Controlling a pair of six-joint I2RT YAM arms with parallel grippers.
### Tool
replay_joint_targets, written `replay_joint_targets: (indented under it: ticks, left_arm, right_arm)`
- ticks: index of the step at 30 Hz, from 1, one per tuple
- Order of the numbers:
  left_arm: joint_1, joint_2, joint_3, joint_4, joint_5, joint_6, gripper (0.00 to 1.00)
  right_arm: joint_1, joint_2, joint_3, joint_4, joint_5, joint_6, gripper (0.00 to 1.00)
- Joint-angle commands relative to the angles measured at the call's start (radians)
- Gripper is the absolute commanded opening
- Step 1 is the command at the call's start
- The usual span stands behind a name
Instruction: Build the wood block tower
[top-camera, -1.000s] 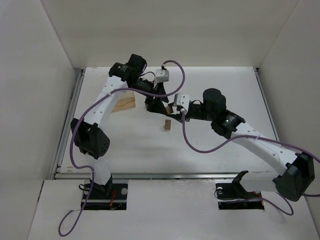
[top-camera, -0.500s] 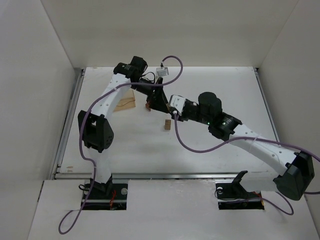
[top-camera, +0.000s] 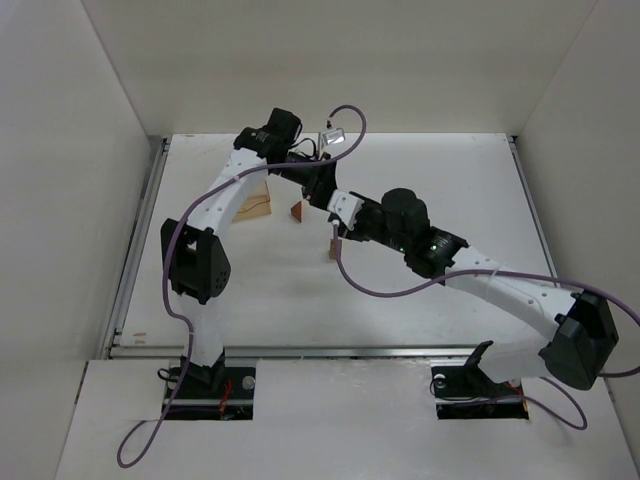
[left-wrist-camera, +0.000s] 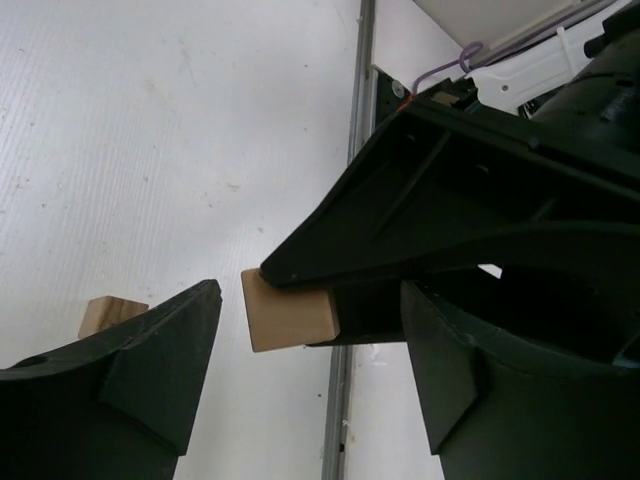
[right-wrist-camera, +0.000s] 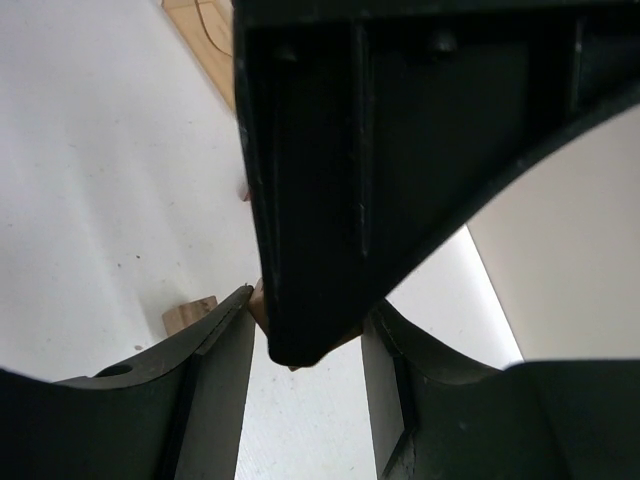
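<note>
**Meeting over the table:** the right gripper (right-wrist-camera: 308, 305), jaws drawn narrow, grips a small tan wooden cuboid (left-wrist-camera: 285, 312). It holds the cuboid, apparently off the surface, between the fingers of the left gripper (left-wrist-camera: 308, 300). Those fingers stand wide on either side without touching it.

Within the past second both grippers have turned and shifted a little. That has uncovered a small reddish-brown wooden piece (top-camera: 297, 211), which lies on the table just beside both grippers. A second tan wooden block (top-camera: 333, 248), nearer the bases, has not moved.

The move looks like a hand-over or a re-grip in the air. Nothing is stacked yet, so the tower remains to be built.

The surface is a white, lightly scuffed table (top-camera: 450, 180) with a metal rail (top-camera: 138, 240) along its left edge, boxed in by plain white walls (top-camera: 60, 150). A flat pale wooden board (top-camera: 258, 204) lies partly under the left arm.
</note>
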Motion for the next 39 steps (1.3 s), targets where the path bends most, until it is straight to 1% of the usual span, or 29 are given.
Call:
replay_joint_targets:
  ticks: [1,6,10,12,16,18,20,22,25,28,29,31,32,34,35,39]
  left_arm:
    - [-0.008,-0.065,-0.003,0.050,-0.027,-0.064,0.68]
    - [-0.008,-0.046,-0.014,-0.011,-0.058,-0.021,0.59]
    - [-0.008,-0.036,0.021,-0.088,-0.067,0.052,0.59]
    - [-0.008,-0.036,0.021,-0.097,-0.067,0.071,0.59]
    - [-0.008,-0.036,0.032,-0.088,-0.077,0.046,0.52]
    - [-0.008,-0.036,0.032,-0.079,-0.077,0.034,0.46]
    - [-0.008,-0.036,0.021,-0.050,-0.077,0.005,0.45]
    - [-0.008,-0.036,0.021,-0.050,-0.086,-0.004,0.41]
    - [-0.008,-0.027,0.021,-0.050,-0.086,-0.013,0.38]
    - [-0.008,-0.027,0.021,-0.039,-0.095,-0.024,0.26]
    - [-0.008,-0.027,0.021,-0.039,-0.095,-0.024,0.15]
    - [-0.008,-0.018,0.021,-0.028,-0.095,-0.037,0.03]
    - [-0.008,-0.018,0.021,-0.028,-0.107,-0.037,0.00]
    - [0.001,-0.018,0.012,-0.028,-0.119,-0.050,0.00]
    - [0.001,-0.018,0.012,-0.028,-0.103,-0.050,0.00]
    - [0.039,-0.007,0.012,-0.008,-0.066,-0.075,0.00]
  right_arm:
    - [0.014,-0.002,0.019,0.076,0.012,-0.002,0.00]
    - [0.014,0.007,0.029,0.076,0.022,-0.002,0.00]
    - [0.014,0.016,0.049,0.067,0.054,-0.002,0.00]
    - [0.014,0.027,0.049,0.067,0.063,-0.002,0.00]
    - [0.014,0.036,0.059,0.057,0.034,-0.002,0.00]
    - [0.023,0.036,0.059,0.057,0.022,0.007,0.00]
    - [0.023,0.036,0.059,0.057,0.022,0.007,0.00]
    - [0.023,0.036,0.059,0.057,0.022,0.007,0.00]
    - [0.023,0.036,0.059,0.057,0.022,0.007,0.00]
    - [0.023,0.046,0.059,0.057,0.022,0.007,0.00]
    - [0.032,0.046,0.059,0.057,0.022,0.007,0.00]
    - [0.032,0.046,0.059,0.057,0.022,0.007,0.00]
    - [0.032,0.046,0.059,0.057,0.022,0.018,0.00]
    - [0.032,0.055,0.059,0.068,0.038,0.039,0.00]
    - [0.032,0.055,0.059,0.077,0.049,0.068,0.00]
    - [0.032,0.064,0.069,0.091,0.081,0.127,0.09]
